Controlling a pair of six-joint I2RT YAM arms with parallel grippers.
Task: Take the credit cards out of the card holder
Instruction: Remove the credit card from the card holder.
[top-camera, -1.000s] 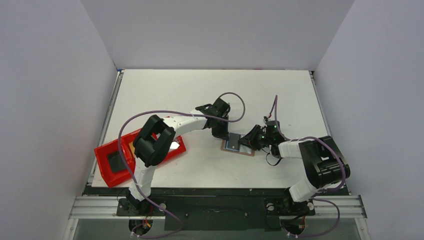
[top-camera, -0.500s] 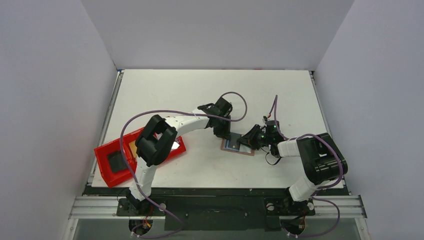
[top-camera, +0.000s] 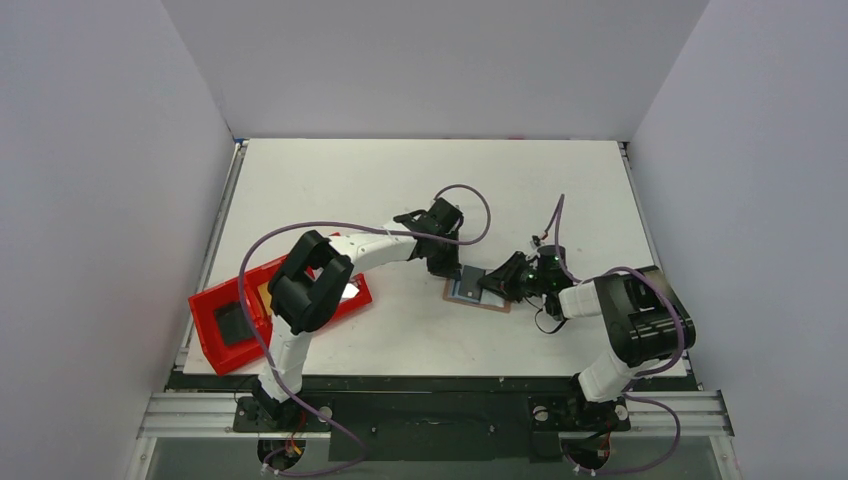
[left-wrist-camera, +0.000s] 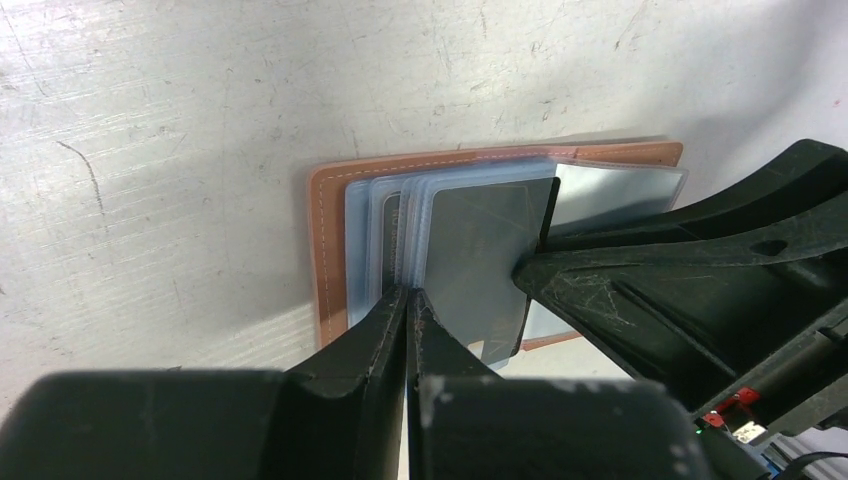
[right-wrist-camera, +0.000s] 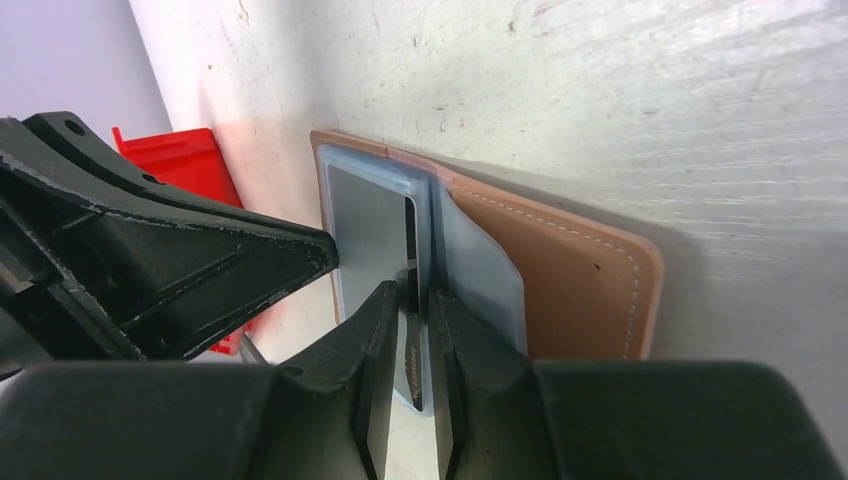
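Note:
The tan leather card holder lies open on the table with its pale blue sleeves fanned up. A grey credit card stands tilted among them, and an empty pale sleeve lies behind it. My left gripper is shut, with its tips pressed against the near edge of the sleeves. Reaching in from the opposite side, my right gripper has its jaws narrowed round the edge of a dark credit card that sticks out of a sleeve.
A red tray sits at the table's left front edge with a black item in it. The left arm's forearm passes over the tray. The two grippers' fingers nearly meet over the holder.
The right wrist has shifted slightly to the right and lower, staying at the holder. The left gripper and the holder have stayed in place.

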